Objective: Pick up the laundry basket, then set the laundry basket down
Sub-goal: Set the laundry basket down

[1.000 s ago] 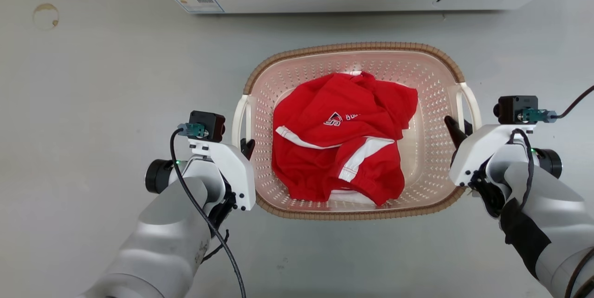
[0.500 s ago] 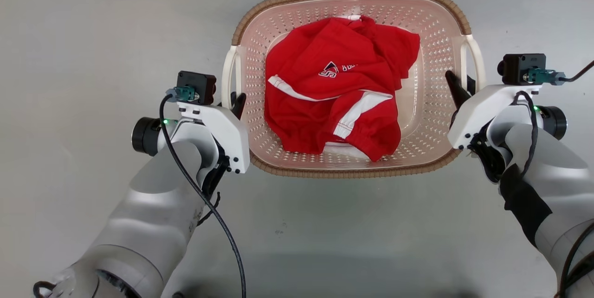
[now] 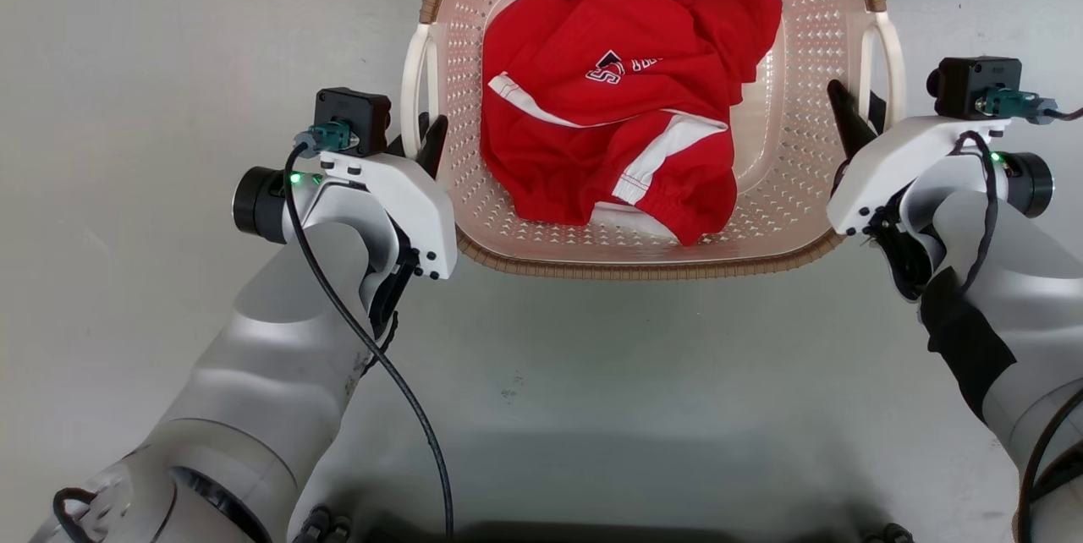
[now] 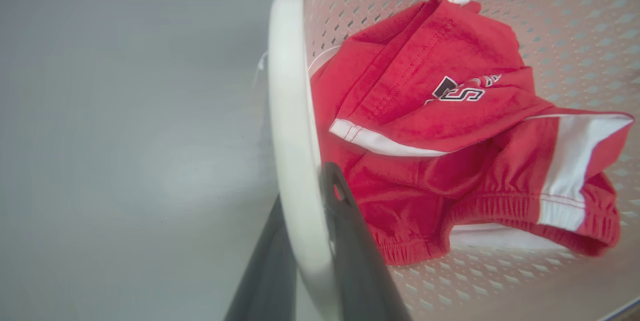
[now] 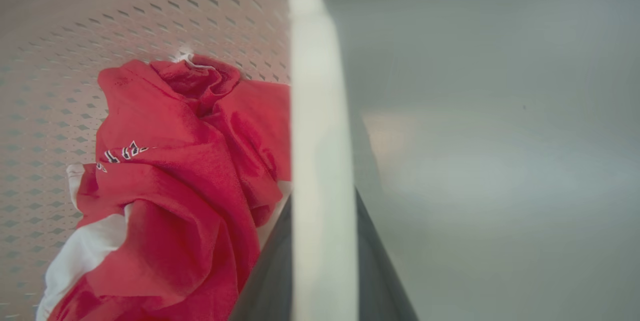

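Note:
The laundry basket (image 3: 643, 269), pale pink and perforated with a brown woven rim, fills the top middle of the head view and rests on the floor between my two arms. My left gripper (image 3: 421, 144) is shut on its white left handle (image 4: 295, 151), one dark finger on each side (image 4: 306, 188). On the other side my right gripper (image 3: 854, 116) is shut on the white right handle (image 5: 320, 111) in the same way (image 5: 322, 200). A crumpled red garment with white stripes (image 3: 609, 103) lies inside the basket.
Plain grey floor (image 3: 127, 61) lies all around and below the basket. A dark edge of my own base (image 3: 592, 531) shows at the bottom of the head view. A black cable (image 3: 372, 357) loops off my left wrist.
The whole head view has shifted and the washer has left its top edge. The basket now looks larger and nearer, lowered between both grippers, which keep their hold on the handles.

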Motion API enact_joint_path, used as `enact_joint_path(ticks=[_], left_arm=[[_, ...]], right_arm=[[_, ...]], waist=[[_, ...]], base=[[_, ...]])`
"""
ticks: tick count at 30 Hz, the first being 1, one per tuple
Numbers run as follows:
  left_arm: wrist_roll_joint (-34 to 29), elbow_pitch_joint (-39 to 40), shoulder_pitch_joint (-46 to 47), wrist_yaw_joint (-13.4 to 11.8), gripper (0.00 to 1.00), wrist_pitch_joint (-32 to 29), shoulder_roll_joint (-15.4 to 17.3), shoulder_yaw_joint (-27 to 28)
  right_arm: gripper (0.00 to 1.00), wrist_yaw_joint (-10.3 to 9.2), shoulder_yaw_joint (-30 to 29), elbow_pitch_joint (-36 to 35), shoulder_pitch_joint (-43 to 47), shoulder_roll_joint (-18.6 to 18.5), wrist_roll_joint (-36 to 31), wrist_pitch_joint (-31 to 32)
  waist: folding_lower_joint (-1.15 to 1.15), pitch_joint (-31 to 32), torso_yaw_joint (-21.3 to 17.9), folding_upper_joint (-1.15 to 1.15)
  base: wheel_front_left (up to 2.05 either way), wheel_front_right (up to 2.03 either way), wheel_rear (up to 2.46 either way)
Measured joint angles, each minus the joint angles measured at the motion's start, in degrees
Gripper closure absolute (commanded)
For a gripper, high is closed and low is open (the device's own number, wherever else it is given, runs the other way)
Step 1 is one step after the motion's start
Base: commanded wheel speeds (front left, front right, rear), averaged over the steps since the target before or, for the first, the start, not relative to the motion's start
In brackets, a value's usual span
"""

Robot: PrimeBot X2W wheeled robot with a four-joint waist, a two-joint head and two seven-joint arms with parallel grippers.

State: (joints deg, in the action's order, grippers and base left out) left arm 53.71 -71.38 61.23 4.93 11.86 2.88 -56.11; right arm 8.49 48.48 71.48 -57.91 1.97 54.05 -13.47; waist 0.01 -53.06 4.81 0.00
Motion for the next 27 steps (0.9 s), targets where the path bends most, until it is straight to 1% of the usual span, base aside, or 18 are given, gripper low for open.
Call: enact_joint_path(ticks=[8, 13, 14, 15, 16, 17, 21, 24, 27], left_arm=[[-0.21, -0.02, 0.22, -0.30, 1.00, 1.02, -0.42, 0.03], [-0.20, -0.10, 0.48, -0.29, 1.00, 1.53, -0.57, 0.22], [-0.20, -0.14, 0.64, -0.26, 0.55, 1.78, -0.57, 0.25], [-0.20, -0.21, 0.81, -0.15, 0.00, 1.81, -0.57, 0.26], [-0.22, -0.29, 1.01, -0.09, 0.00, 2.14, -0.57, 0.23], [-0.31, -0.42, 1.19, -0.08, 0.00, 2.35, -0.43, 0.23], [-0.78, -0.92, 1.39, 0.01, 0.00, 2.36, 0.41, 0.29], [-1.27, -0.34, 1.39, 0.31, 0.00, 2.36, 0.76, 1.09], [-2.43, 1.13, 1.39, 0.30, 0.00, 2.36, 1.86, 2.47]], right_arm=[[1.00, 0.00, -4.56, 0.15, -0.85, -0.03, -4.42, -0.45], [1.00, 0.00, -5.89, -0.25, -1.53, -0.13, -5.75, -0.73], [1.00, 0.00, -6.23, -0.40, -1.52, -0.15, -5.82, -0.73], [0.74, 0.00, -6.60, -0.66, -1.49, -0.27, -5.86, -0.74], [0.74, 0.00, -6.80, -1.08, -1.47, -0.63, -5.87, -0.74], [0.00, 0.00, -6.90, -1.56, -1.43, -1.07, -5.87, -0.74], [0.00, -0.24, -6.53, -3.13, -0.51, -2.91, -5.86, -0.74], [0.00, -0.31, -5.55, -4.75, 0.35, -3.31, -5.50, -0.74], [0.00, -0.47, -4.37, -7.11, 1.16, -3.60, -4.36, -0.73]], waist=[[0.00, -0.45, 0.52, 0.00], [0.00, -0.71, 0.63, 0.00], [0.00, -0.79, 0.65, 0.00], [0.00, -0.89, 0.69, 0.00], [0.00, -0.96, 0.76, 0.00], [0.00, -1.02, 0.82, 0.00], [0.00, -1.08, 0.98, 0.00], [0.00, -1.06, 1.02, 0.00], [0.00, -1.07, 1.03, 0.00]], base=[[0.00, 0.00, 0.00], [0.00, 0.00, 0.00], [0.00, 0.00, 0.00], [0.00, 0.00, 0.00], [0.00, 0.00, 0.00], [0.00, 0.00, 0.00], [0.00, 0.00, 0.00], [0.00, 0.00, 0.00], [0.00, 0.00, 0.00]])
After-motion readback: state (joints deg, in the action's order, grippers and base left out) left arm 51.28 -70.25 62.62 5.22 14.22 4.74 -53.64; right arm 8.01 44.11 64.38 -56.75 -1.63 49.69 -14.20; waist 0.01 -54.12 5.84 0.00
